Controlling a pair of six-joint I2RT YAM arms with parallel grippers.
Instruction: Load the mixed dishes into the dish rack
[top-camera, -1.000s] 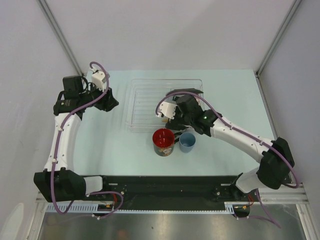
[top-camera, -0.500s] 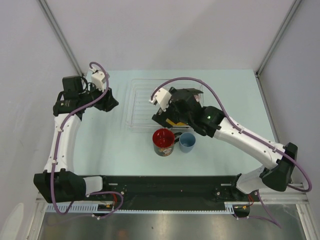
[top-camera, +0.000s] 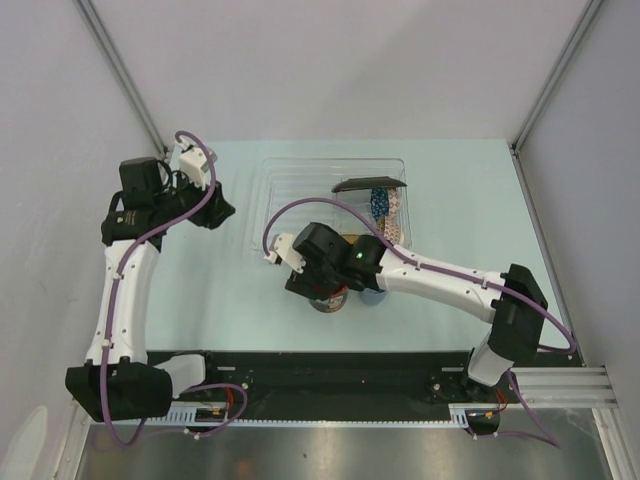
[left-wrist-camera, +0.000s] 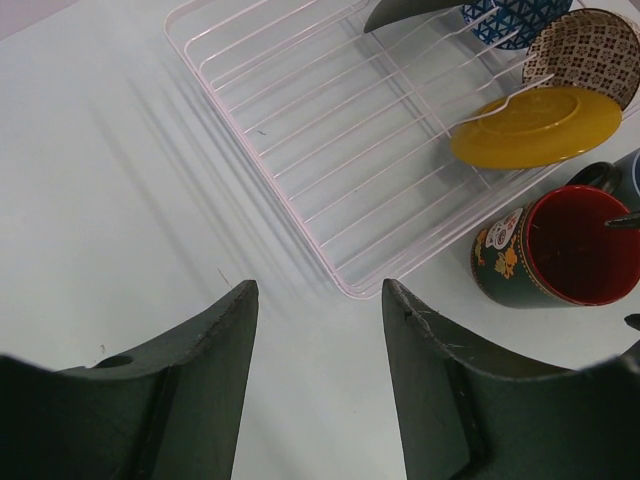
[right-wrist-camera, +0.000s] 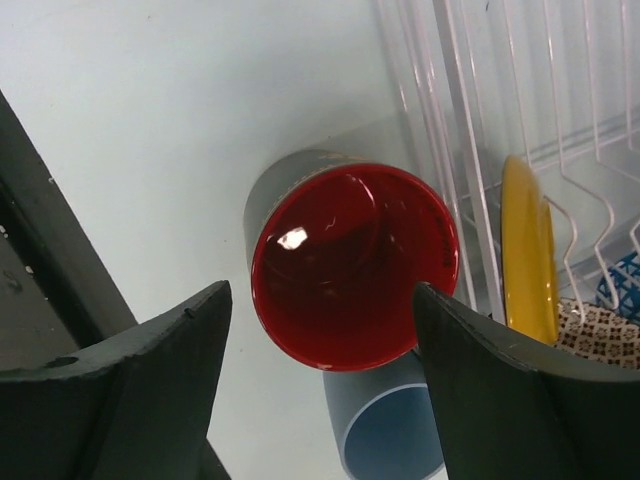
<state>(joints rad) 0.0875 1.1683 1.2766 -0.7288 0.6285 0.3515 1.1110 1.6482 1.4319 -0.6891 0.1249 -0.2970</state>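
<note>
The clear dish rack (top-camera: 290, 190) holds a black plate (top-camera: 368, 185), a blue-white bowl (left-wrist-camera: 515, 18) and a yellow saucer (left-wrist-camera: 530, 125) standing on edge. Just in front of the rack, a red mug (right-wrist-camera: 355, 265) stands upright on the table, and a small light-blue cup (right-wrist-camera: 395, 430) touches its side. My right gripper (right-wrist-camera: 322, 295) hangs open directly above the mug, one finger on each side, holding nothing. In the top view it (top-camera: 316, 284) hides most of the mug (top-camera: 334, 300). To the left of the rack my left gripper (left-wrist-camera: 320, 290) is open and empty over bare table.
A brown patterned dish (left-wrist-camera: 585, 45) leans in the rack beside the bowl. The rack's left half (left-wrist-camera: 300, 130) holds nothing. The right arm stretches across the near table from its base (top-camera: 515, 300). Grey walls enclose the table at the back and both sides.
My right gripper has swung from the rack's front edge toward the near left and now sits above the red mug, jaws a little narrower. The left arm has barely shifted.
</note>
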